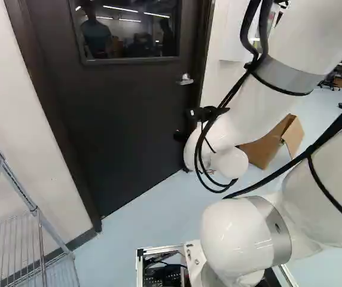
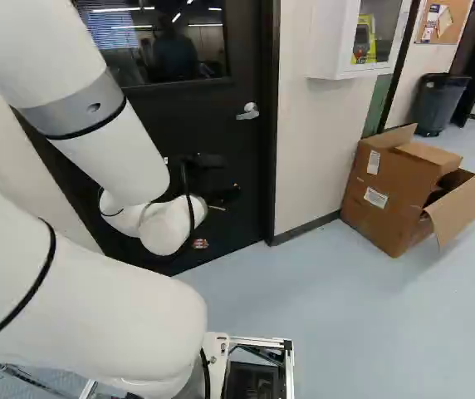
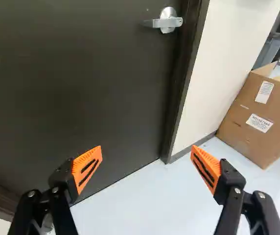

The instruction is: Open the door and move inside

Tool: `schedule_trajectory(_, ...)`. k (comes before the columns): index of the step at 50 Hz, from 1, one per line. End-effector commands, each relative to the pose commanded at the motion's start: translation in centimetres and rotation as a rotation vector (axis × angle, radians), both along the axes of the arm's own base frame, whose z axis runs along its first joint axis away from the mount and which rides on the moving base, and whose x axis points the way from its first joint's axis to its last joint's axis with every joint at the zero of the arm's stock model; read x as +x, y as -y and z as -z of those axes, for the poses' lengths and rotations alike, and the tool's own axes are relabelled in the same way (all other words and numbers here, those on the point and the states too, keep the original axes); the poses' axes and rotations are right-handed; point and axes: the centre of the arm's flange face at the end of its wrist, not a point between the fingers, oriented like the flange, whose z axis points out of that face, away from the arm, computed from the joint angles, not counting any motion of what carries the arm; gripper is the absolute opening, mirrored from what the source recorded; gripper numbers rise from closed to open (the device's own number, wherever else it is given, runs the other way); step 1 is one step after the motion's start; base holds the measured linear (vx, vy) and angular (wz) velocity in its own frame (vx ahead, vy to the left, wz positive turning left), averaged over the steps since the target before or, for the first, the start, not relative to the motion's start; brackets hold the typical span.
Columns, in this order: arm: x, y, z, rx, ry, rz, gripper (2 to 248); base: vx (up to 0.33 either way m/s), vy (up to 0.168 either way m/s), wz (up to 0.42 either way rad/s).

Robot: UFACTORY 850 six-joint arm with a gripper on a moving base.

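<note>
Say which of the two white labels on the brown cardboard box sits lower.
The crosswise white label; the upright white label is higher up the brown cardboard box.

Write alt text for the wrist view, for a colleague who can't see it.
A closed dark door with a silver lever handle lies ahead of the open, empty tool. A cardboard box stands on the pale floor by the wall on the handle side.
</note>
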Motion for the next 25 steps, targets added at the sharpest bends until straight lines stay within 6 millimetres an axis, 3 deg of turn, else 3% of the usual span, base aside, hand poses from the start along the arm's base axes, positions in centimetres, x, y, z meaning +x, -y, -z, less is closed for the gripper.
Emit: schedule_trajectory(25, 0.0, 0.0, 0.0, 0.0, 0.0, 0.0, 247, 0.148, -0.038, 0.165)
